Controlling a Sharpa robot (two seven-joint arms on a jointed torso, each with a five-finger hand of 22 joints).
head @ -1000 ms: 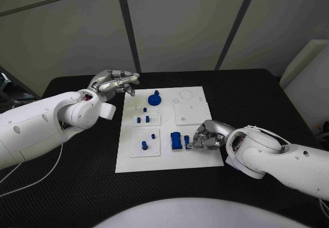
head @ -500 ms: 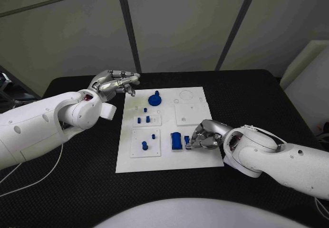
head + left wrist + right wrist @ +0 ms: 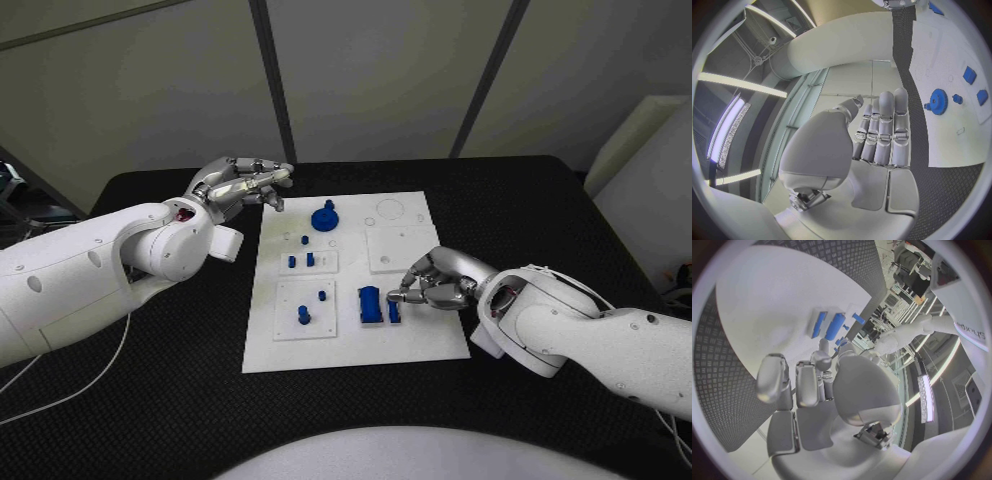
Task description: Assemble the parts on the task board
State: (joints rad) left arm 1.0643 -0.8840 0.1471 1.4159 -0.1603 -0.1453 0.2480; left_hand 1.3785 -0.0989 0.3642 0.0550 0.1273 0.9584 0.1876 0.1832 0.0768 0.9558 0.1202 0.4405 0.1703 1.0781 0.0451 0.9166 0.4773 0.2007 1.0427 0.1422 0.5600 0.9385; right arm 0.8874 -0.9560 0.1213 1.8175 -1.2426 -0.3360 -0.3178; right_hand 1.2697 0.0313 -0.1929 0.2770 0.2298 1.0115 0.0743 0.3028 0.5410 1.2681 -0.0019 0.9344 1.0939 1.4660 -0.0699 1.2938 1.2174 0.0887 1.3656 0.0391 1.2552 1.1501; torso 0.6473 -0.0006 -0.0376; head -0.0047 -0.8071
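Right hand [image 3: 437,280] hovers over the near right part of the white task board [image 3: 418,340], fingers curled together just beside two upright blue blocks [image 3: 379,304]; I cannot tell whether it touches or grips one. Left hand [image 3: 241,181] hovers off the board's far left corner, over the black table [image 3: 173,400], fingers drawn together on nothing. I see a blue gear [image 3: 326,214] at the far side, with small blue pegs [image 3: 300,261] on the left-hand plates.
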